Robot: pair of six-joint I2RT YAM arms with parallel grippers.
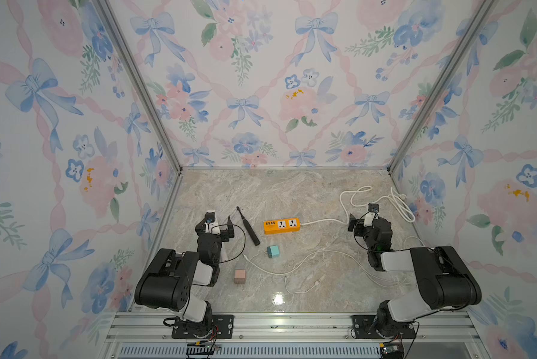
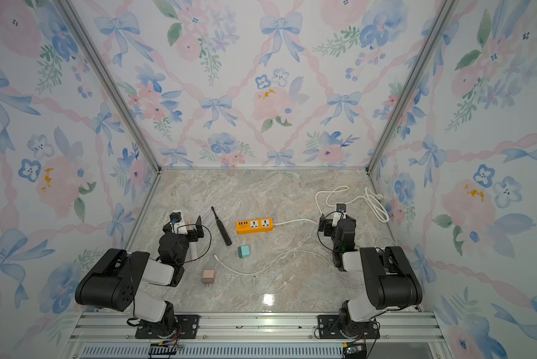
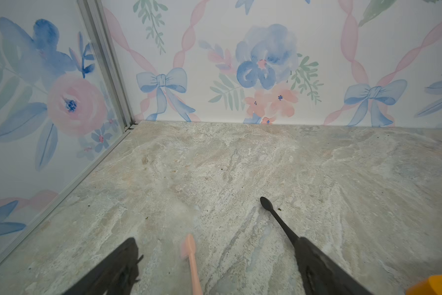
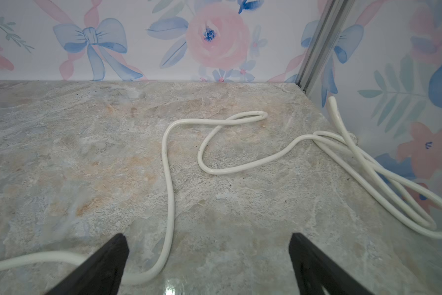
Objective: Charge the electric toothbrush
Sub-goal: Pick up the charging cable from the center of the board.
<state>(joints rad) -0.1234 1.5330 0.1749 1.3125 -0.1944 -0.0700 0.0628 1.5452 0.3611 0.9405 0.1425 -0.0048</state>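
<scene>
2 toothbrushes lie flat on the desk point(image 1: 292, 192): pink toothbrush point(image 3: 191, 251) beneath the spread, empty left hand point(image 1: 220, 220), black toothbrush point(image 1: 248, 227) between that hand and the strip point(image 1: 281, 225). Right hand point(image 1: 361, 215) is spread too. Best pinch a handle squarely across its thick middle.

Black electric toothbrush point(image 1: 248, 226) lying flat, head pointing away, beside orange power strip point(image 1: 281, 225)
</scene>
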